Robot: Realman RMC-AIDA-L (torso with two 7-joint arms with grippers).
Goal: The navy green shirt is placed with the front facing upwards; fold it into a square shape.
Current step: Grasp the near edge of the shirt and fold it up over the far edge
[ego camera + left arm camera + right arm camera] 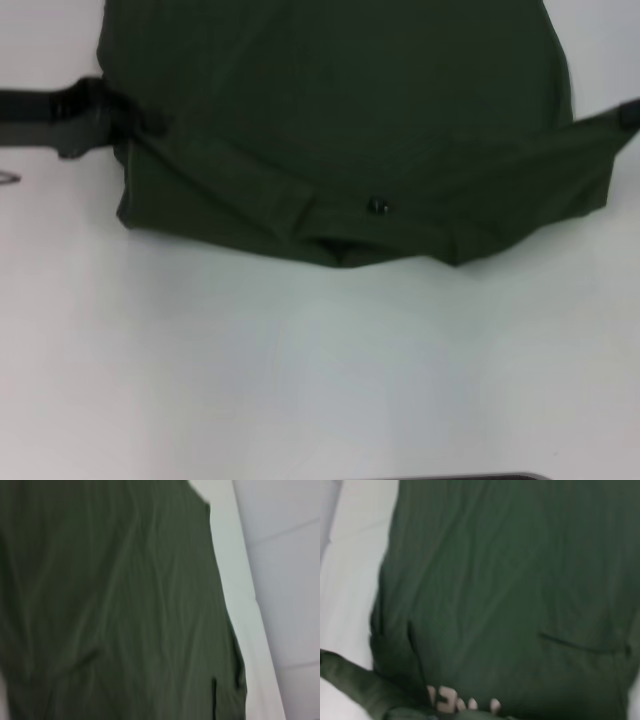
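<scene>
- The shirt [340, 120] lies on the white table [320, 360], spread out flat toward the far side. Its near edge is doubled over into a loose fold with sleeves and collar tucked along it.
- The fold is uneven: it dips in the middle at the neck [338, 248] and a sleeve [590, 165] sticks out on my right. From there the square could come out skewed.
- The right wrist view shows a few cream letters [450, 700] peeking from under a layer, so the layers aren't flush. Any drag could pull them further apart.
- My left pincer [110, 115] sits at the shirt's left edge, clenched on the cloth. If it grips only the top layer, a lift would undo the fold.
- My right pincer [628, 113] is barely in view at the right edge by the sleeve; it's clenched too.
- Both wrist views are filled with cloth, so I can't confirm the grip points. Uneven pulls from the two sides would twist the hem.
</scene>
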